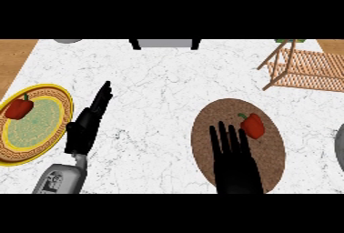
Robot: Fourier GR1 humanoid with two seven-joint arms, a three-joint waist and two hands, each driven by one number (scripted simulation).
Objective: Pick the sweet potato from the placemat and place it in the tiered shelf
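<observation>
A red vegetable with a green stem [253, 126], shaped like a bell pepper rather than a sweet potato, lies on the upper right part of the brown oval placemat [214, 119]. My right hand [235, 168] lies over the mat's lower half, open, with straight fingers pointing up the view. Its fingertips end just left of the vegetable and do not touch it. The wooden tiered shelf [306, 68] stands at the far right corner of the counter. My left hand [84, 129] rests open at the left, beside the plate, holding nothing.
A yellow patterned plate [37, 132] at the left edge carries a second red pepper [19, 108]. A grey round object [339, 148] shows at the right edge. A grey item on dark legs [164, 43] sits at the far edge, and wooden floor lies beyond the counter's left side.
</observation>
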